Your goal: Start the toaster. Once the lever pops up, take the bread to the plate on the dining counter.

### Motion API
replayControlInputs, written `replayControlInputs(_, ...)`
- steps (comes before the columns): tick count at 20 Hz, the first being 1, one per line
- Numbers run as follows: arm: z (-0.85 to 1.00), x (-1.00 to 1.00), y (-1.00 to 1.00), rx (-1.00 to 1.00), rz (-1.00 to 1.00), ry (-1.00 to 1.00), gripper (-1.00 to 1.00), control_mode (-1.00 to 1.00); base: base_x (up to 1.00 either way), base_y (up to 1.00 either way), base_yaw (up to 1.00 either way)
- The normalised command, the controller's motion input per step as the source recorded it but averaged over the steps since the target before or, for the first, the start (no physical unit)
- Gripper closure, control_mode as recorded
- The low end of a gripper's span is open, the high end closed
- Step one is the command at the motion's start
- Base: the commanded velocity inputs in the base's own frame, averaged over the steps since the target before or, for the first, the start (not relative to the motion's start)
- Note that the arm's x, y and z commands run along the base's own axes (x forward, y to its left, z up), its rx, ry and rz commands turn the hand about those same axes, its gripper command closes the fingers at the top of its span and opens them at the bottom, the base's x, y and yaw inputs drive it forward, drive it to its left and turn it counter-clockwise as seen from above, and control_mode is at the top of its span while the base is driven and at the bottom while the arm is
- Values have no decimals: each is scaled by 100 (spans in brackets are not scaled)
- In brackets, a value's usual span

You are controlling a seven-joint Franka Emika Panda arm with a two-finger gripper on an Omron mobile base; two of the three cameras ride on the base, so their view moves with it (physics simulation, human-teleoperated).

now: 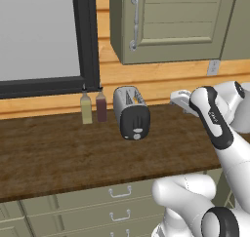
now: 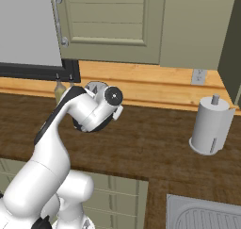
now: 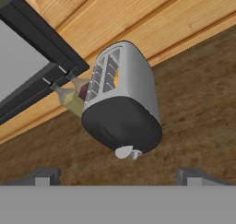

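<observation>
Nearest our hand camera, the two dark fingers (image 3: 118, 176) stood spread wide apart with nothing between them, released and hovering above the wooden worktop (image 3: 203, 103). Just beyond them we saw the toaster (image 3: 123, 112), its glossy black end face turned toward us. The lever (image 3: 135, 154) sat low on that face as a pale tab, with the small round knob (image 3: 122, 151) right beside it. In one slot we made out a sliver of tan, the bread (image 3: 115, 78), sunk inside the chrome body.

From the left base view, the toaster (image 1: 131, 111) stood on the worktop (image 1: 58, 148) near the back wall, and just to its left stood two slim bottles, one yellowish (image 1: 86, 108) and one dark red (image 1: 101, 106), close together. Our arm (image 1: 212, 119) reached in from the right, apart from the toaster.

In the right base view a paper towel roll (image 2: 211, 125) stood well apart, further along the worktop.
</observation>
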Motion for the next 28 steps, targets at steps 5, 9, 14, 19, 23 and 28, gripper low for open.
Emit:
replayControlInputs(5,0,0,0,0,0,0,-100,-100,0,0,0)
replayControlInputs(9,0,0,0,0,0,0,-100,-100,0,0,0)
replayControlInputs(14,0,0,0,0,0,0,-100,-100,0,0,0)
replayControlInputs(19,0,0,0,0,0,0,-100,-100,0,0,0)
replayControlInputs(23,0,0,0,0,0,0,-100,-100,0,0,0)
replayControlInputs(28,0,0,0,0,0,0,-100,-100,0,0,0)
